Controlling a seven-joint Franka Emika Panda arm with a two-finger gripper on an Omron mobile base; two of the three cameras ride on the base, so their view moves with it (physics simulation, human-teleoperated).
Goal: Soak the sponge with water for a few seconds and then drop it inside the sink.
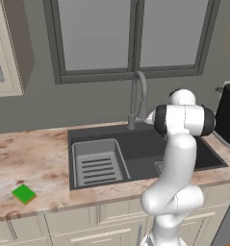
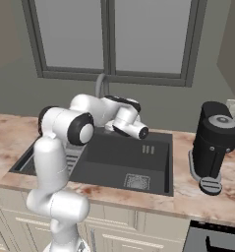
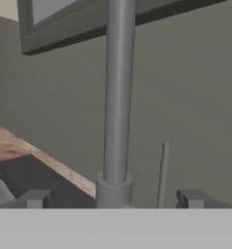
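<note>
Wide-open, the gripper [image 3: 115, 198] holds nothing, its tips straddling the base of the grey faucet [image 3: 117, 97]. No writing shows anywhere. Bright green with a yellowish underside, the sponge [image 1: 24, 194] lies on the marble counter [image 1: 30, 158], well left of the sink [image 1: 145, 149].

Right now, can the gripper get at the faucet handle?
Probably yes. The open gripper points at the faucet base, with the thin handle just to one side. Nothing stands between them; the sponge lies far off on the counter.
</note>
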